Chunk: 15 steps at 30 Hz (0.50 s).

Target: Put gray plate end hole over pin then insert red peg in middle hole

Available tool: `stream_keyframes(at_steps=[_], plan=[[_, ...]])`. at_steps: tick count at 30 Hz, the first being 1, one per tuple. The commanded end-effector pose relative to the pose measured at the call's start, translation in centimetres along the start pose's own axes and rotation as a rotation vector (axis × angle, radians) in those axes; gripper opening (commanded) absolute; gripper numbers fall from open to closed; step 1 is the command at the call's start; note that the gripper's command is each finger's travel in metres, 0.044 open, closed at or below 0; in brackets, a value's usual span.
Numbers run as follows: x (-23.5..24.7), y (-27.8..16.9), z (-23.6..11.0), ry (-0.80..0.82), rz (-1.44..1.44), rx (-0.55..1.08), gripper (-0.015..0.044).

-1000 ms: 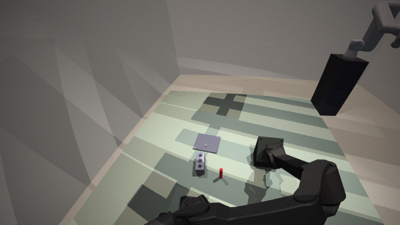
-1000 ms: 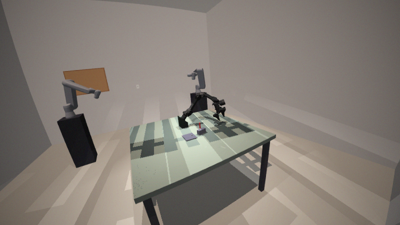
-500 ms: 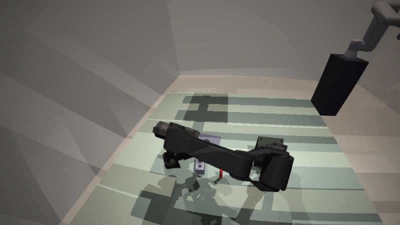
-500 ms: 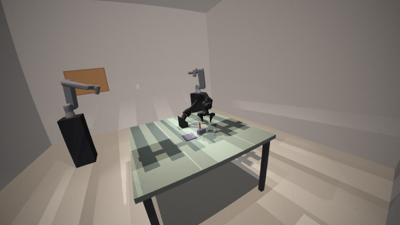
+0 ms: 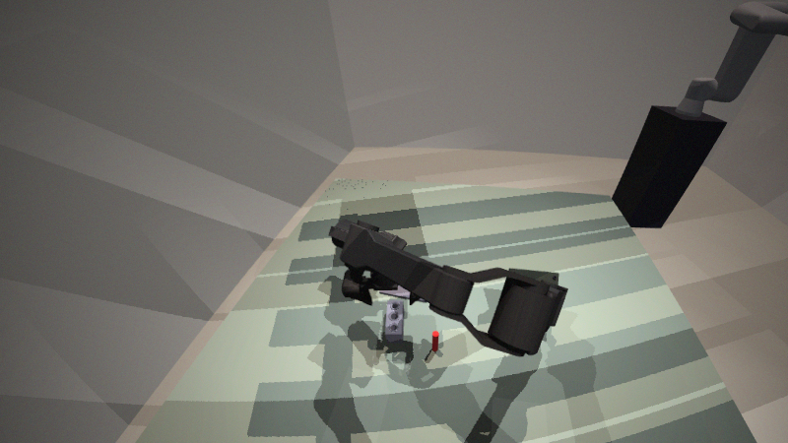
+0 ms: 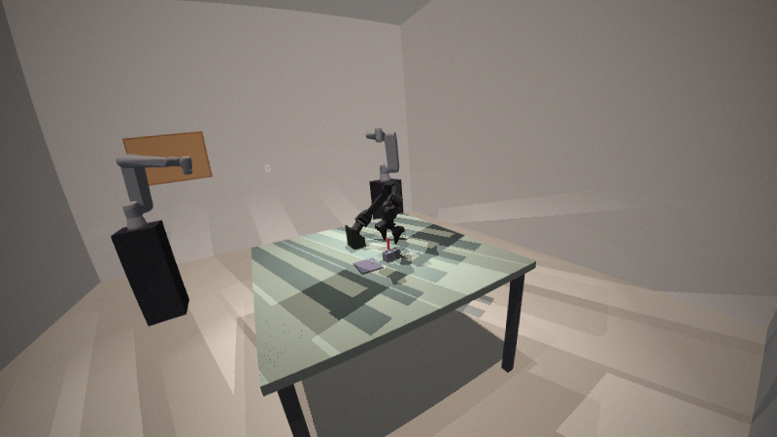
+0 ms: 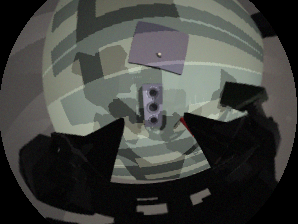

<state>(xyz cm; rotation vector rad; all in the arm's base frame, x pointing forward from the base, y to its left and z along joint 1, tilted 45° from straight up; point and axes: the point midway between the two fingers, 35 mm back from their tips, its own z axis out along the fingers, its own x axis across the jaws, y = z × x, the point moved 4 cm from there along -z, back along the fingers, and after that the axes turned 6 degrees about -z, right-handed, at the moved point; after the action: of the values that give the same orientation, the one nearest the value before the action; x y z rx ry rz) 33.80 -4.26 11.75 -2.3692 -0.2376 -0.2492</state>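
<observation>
Green-striped table (image 6: pixel 304 337) carries gray plate (image 5: pixel 395 319), red peg (image 5: pixel 434 340) and base (image 7: pixel 160 48); jaws wide, empty.

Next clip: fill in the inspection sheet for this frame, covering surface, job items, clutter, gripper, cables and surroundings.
Surface: green-grey striped table top, crossed by shadows.
Job's things: gray three-hole plate lies on the table, not on the base; flat lilac square base with small pin just beyond it; red cylindrical peg upright beside the plate.
Clutter: nothing seen.
Gripper: black parallel-jaw gripper above the plate, fingers wide, holding nothing.
Cables: nothing seen.
Surroundings: two gray arms on black pedestals, orange wall board.
</observation>
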Motion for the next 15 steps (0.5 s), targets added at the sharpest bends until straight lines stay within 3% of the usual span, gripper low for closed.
stream_keyframes(at_steps=[1, 15], plan=[[-0.4, -0.2, 2.2, -0.01, 0.011, 0.014, 0.044], [-0.3, -0.2, 4.4, -0.009, 0.011, 0.014, 0.044]])
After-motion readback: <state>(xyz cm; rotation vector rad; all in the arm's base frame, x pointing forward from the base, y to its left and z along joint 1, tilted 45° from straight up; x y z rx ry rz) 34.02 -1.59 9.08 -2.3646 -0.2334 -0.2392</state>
